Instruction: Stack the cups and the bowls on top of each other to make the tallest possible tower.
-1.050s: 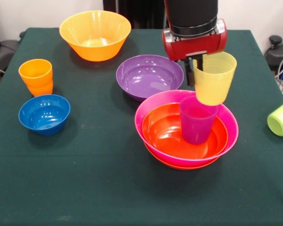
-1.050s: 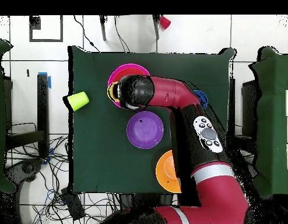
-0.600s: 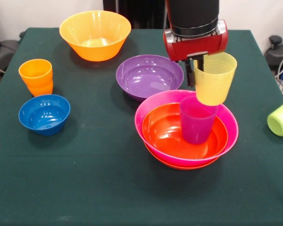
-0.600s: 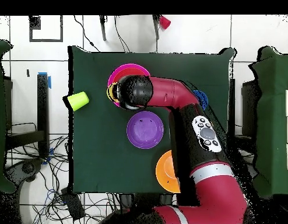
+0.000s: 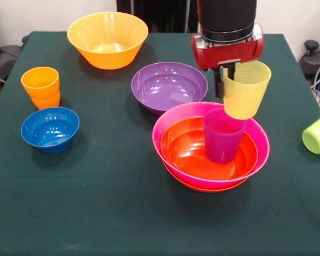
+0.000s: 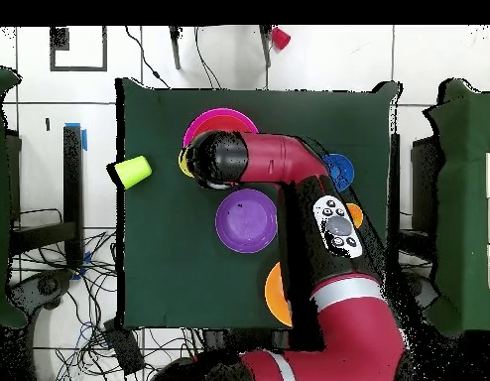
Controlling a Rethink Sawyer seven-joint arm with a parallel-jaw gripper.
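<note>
Nearest sits the tower (image 5: 210, 154): a red-orange bowl (image 5: 192, 152) nested in a pink bowl (image 5: 173, 120), with a purple cup (image 5: 222, 136) standing upright inside. Just above that cup and a little off to its side hangs the yellow cup (image 5: 245, 90), its rim pinched in the gripper (image 5: 222, 80). This looks like the placing step; next the yellow cup wants centring over the purple one, then lowering. Beyond the tower waits the purple bowl (image 5: 168, 85).

Bright, even light — soft shadows
</note>
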